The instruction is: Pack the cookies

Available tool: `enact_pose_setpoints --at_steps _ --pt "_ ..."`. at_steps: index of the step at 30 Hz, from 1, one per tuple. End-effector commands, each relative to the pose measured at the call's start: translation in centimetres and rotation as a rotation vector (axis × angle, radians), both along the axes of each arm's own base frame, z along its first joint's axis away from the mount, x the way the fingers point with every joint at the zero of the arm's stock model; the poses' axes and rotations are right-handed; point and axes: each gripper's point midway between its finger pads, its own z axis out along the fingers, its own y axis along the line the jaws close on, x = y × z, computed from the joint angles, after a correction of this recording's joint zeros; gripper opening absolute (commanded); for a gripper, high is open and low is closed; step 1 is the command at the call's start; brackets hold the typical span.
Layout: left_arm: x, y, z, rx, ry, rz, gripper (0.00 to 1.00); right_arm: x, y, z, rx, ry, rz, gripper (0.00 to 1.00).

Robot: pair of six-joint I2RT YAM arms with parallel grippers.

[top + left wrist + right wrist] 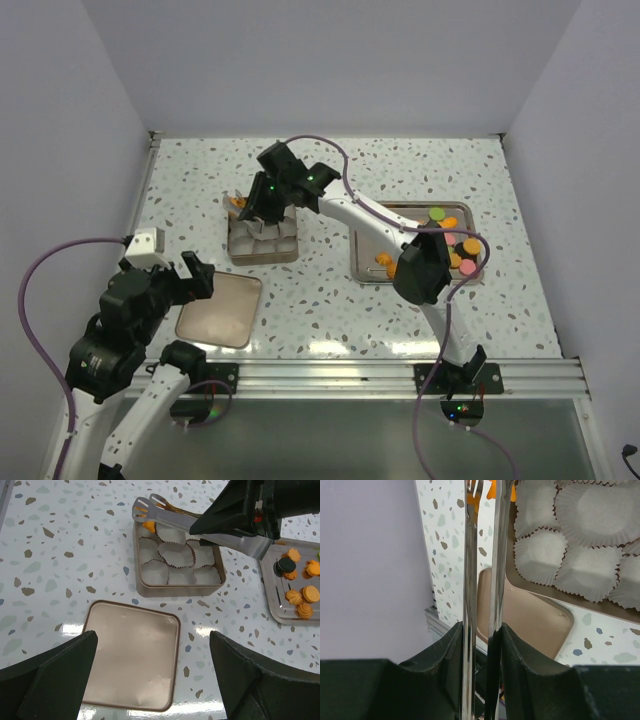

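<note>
Cookies mostly lie on the tray on my right side. One orange cookie is at the far corner of the tin, right at the tips of my tongs. I think it should go down softly in the middle of a paper cup — not on the rim — and then I lift straight up. My right gripper squeezes the tongs tight. My left gripper is wide open above the lid — it holds nothing.
</note>
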Motion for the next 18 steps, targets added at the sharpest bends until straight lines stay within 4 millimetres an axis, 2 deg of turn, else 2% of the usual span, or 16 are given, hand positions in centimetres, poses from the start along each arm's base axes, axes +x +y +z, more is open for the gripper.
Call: enact_pose_setpoints --at_steps 1,10,14,18 --pt "0.5 -0.6 0.9 -0.002 -0.048 -0.035 1.00 0.6 1.4 2.0 0.082 -0.035 -0.001 0.20" --pt "0.4 -0.7 1.0 0.000 -0.058 -0.048 1.00 2.1 1.3 0.3 0.062 -0.027 -0.044 0.27" --pt "0.4 -0.8 1.0 -0.003 -0.062 -0.051 1.00 2.6 1.2 0.1 0.063 -0.024 -0.055 0.38" --pt "0.4 -0.8 1.0 -0.001 -0.062 -0.055 1.00 2.9 1.0 -0.1 0.063 -0.022 -0.062 0.43"
